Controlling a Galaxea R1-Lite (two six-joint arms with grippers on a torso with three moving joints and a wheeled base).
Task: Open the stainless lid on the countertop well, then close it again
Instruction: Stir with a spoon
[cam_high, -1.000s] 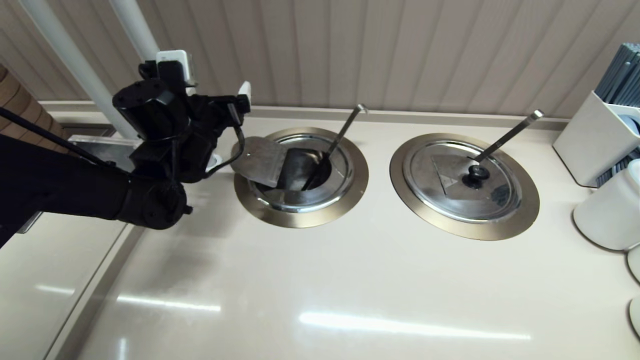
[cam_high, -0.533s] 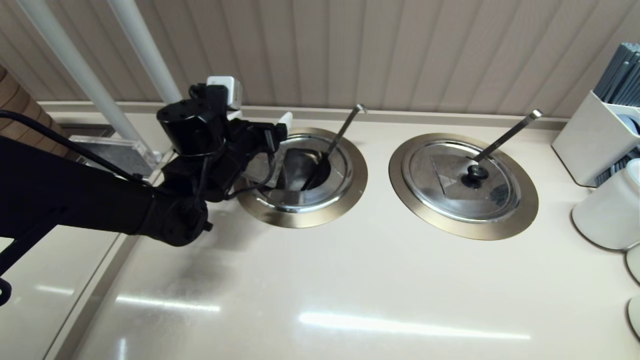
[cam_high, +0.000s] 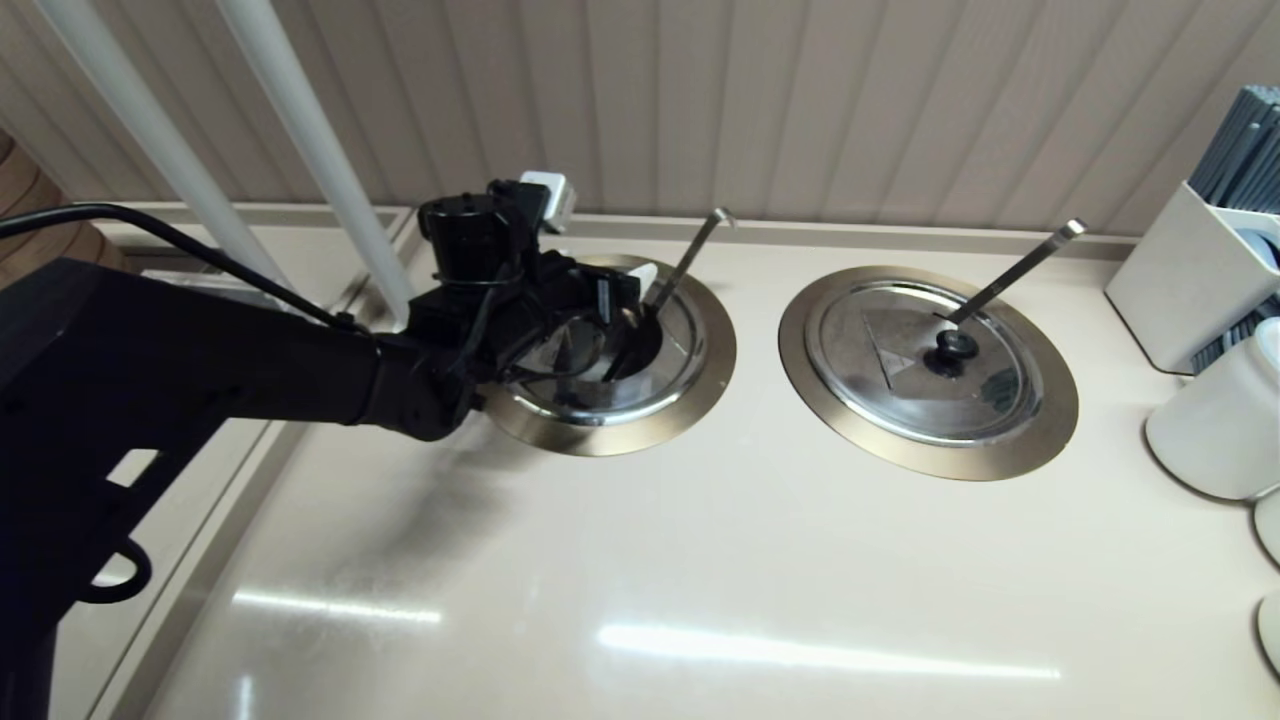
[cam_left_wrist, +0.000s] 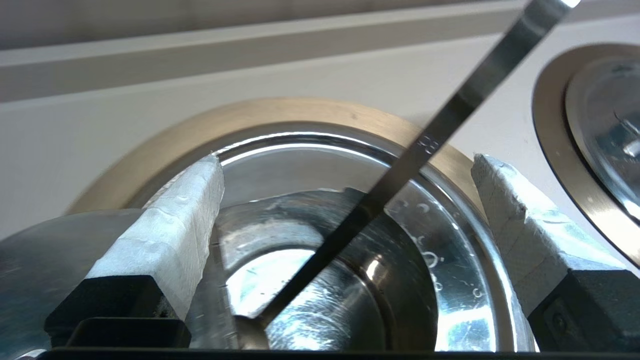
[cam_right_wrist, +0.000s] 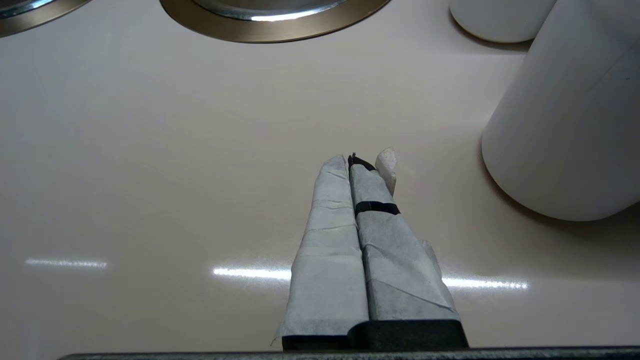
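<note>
The left gripper (cam_high: 628, 300) has swung in from the counter's left side over the last second and now hangs over the countertop well (cam_high: 700, 385), its taped fingers (cam_left_wrist: 170, 235) spread wide on either side of the hook-tipped ladle handle (cam_high: 690, 252). The stainless lid (cam_left_wrist: 45, 260), earlier tilted up at the well's left rim, now shows only as a steel edge beside one finger, the well open below. The right gripper (cam_right_wrist: 362, 165) is pressed together above the bare countertop (cam_right_wrist: 150, 150) near a white cylindrical container (cam_right_wrist: 570, 125).
</note>
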